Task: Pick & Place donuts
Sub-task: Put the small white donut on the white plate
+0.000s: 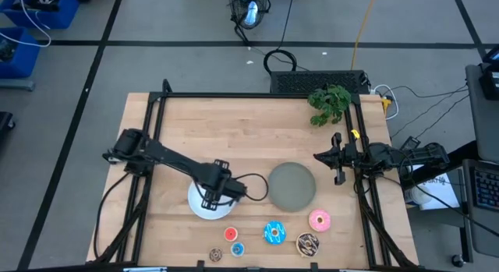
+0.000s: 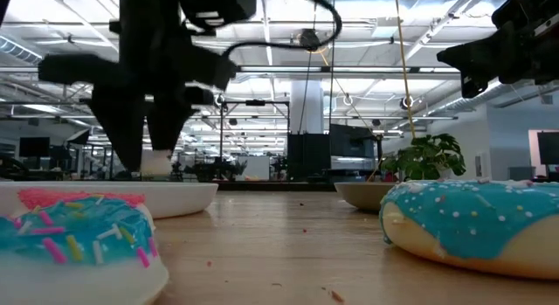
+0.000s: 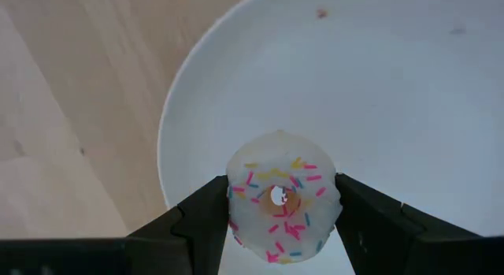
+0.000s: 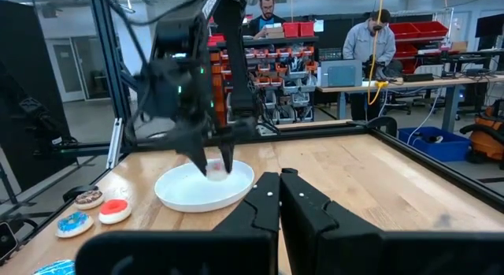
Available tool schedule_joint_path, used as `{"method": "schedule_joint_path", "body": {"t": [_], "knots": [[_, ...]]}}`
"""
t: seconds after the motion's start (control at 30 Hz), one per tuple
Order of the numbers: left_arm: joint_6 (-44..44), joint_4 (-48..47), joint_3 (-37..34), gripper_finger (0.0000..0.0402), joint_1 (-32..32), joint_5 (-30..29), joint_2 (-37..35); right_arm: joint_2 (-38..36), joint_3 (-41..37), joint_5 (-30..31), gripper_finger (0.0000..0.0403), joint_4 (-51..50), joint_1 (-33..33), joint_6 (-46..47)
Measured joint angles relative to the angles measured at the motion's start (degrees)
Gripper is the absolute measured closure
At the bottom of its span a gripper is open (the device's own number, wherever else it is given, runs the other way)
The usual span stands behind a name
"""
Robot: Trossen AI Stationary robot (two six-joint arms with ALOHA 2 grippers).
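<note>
The left pincer (image 3: 277,208) grips the whitish-pink donut (image 3: 282,200) flat, hole up, over the white plate (image 3: 394,86); the right pincer (image 4: 279,180) is closed at the desk's right edge.

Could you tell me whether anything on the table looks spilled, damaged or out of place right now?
Nothing stands out. The left end effector holds a whitish sprinkled donut over the white plate; the other donuts sit flat along the table's front edge, and the grey plate is level.

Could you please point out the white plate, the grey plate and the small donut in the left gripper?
White plate (image 3: 394,86), left wrist view: bare inner surface.
Grey plate (image 1: 292,185), high view: its centre.
Small donut (image 3: 282,198), left wrist view: sprinkled top, beside its hole.
Left gripper (image 3: 279,208), left wrist view: midway between its fingertips.
</note>
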Motion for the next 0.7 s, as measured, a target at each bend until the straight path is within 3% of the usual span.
{"method": "schedule_joint_path", "body": {"t": [0.2, 0.7], "knots": [[-1.2, 0.2, 0.0, 0.0185, 0.9, -1.0, 3.0, 0.0, 0.0, 0.0, 0.0403, 0.0, 0.0, 0.0], [-3.2, 2.6, -1.6, 0.0185, 2.4, 0.1, 2.9, 0.0, 0.0, 0.0, 0.0403, 0.0, 0.0, 0.0]]}}
